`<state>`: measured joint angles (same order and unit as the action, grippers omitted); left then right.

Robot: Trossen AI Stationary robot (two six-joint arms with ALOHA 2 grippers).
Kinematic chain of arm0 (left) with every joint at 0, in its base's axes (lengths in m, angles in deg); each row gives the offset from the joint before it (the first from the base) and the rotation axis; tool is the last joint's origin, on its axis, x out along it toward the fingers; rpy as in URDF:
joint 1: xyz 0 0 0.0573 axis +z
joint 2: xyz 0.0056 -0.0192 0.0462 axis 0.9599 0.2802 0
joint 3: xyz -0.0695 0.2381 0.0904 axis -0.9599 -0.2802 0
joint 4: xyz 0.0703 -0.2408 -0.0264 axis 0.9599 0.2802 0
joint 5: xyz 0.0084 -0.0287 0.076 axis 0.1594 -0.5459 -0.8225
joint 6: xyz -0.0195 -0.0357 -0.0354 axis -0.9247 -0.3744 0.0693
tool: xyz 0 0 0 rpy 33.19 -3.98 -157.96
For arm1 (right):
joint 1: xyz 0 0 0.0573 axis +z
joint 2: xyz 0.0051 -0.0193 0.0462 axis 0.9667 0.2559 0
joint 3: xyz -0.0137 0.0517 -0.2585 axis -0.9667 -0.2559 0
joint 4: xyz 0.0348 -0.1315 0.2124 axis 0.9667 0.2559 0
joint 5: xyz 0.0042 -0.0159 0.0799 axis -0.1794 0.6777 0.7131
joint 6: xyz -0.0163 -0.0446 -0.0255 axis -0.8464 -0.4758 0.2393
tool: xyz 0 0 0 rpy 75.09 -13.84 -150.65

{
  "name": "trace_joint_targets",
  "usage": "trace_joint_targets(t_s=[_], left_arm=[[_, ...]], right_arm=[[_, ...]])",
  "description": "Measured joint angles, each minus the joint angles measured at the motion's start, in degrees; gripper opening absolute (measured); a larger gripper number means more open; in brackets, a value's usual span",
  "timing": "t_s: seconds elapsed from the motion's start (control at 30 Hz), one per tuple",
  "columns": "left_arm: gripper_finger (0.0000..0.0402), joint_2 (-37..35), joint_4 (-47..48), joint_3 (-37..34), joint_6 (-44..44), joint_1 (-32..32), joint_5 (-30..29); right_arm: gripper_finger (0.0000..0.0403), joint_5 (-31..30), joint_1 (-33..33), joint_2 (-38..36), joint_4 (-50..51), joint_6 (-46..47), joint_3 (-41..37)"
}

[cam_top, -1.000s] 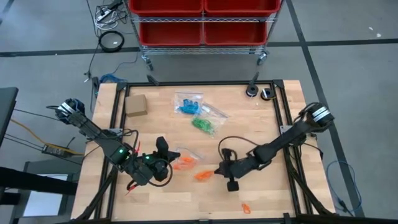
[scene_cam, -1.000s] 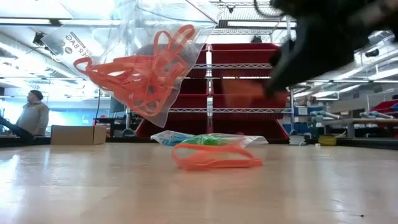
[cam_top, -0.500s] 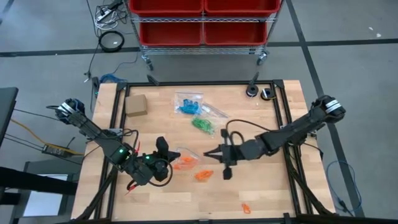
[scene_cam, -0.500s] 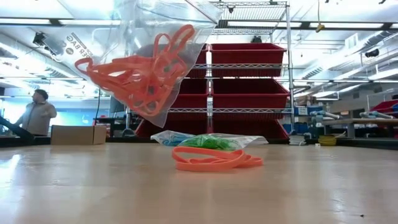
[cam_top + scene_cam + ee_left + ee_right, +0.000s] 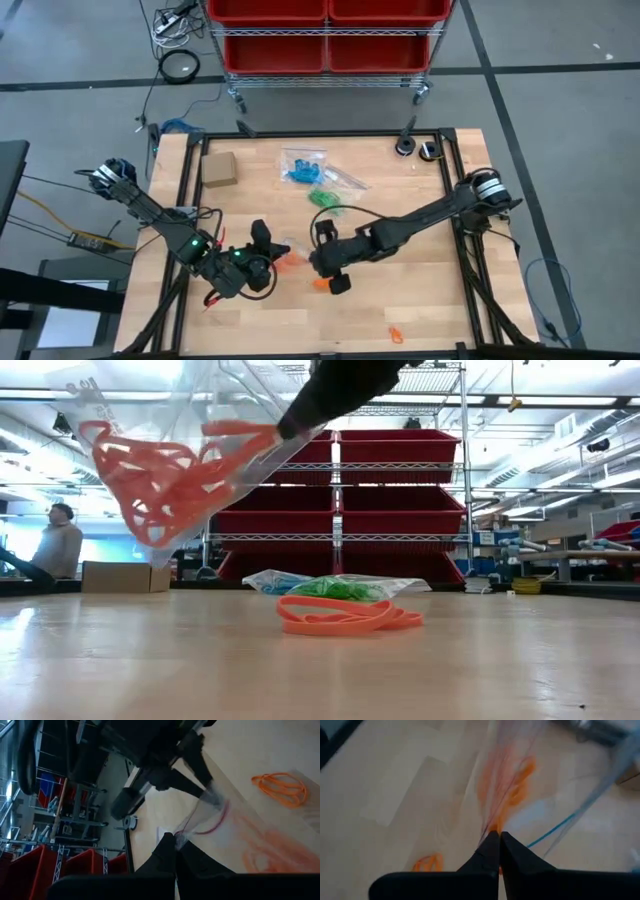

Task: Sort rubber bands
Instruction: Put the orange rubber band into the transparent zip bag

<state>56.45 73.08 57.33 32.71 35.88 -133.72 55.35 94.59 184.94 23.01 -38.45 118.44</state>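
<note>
At the desk's near middle, the right pincer (image 5: 318, 262) has swung across from the right side and now pinches shut on the rim of the clear bag of orange bands (image 5: 165, 480), opposite the left pincer (image 5: 272, 252), which stays clamped on the bag's other edge. The bag hangs lifted between the two, tilted over from how it hung a moment ago, the orange loops bunched at its low end. That two-sided hold likely means the mouth can be pulled open for loading. On the desk (image 5: 420, 310) just beside them, a small heap of loose orange bands (image 5: 345, 615) lies unsorted; one stray orange band (image 5: 396, 334) sits near the front edge. Farther back lie the blue bag (image 5: 302, 168) and green bag (image 5: 325, 200).
</note>
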Motion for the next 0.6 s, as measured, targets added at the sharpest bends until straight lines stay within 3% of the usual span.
trace_joint_targets(t_s=[0.27, 0.5, 0.6], left_arm=[[0.0001, 0.0, 0.0, 0.0, 0.0, 0.0, 0.0], [0.0001, 0.0, -0.1, 0.0, 0.0, 0.0, 0.0], [0.0001, 0.0, -0.1, 0.0, 0.0, 0.0, 0.0]], right_arm=[[0.0032, -2.2, 0.5, -2.2, 0.0, 0.0, 2.4], [0.0137, -3.6, 2.5, -5.6, 0.7, 2.3, 2.4], [0.0179, -8.2, 4.1, -7.5, 4.6, 3.9, 2.4]])
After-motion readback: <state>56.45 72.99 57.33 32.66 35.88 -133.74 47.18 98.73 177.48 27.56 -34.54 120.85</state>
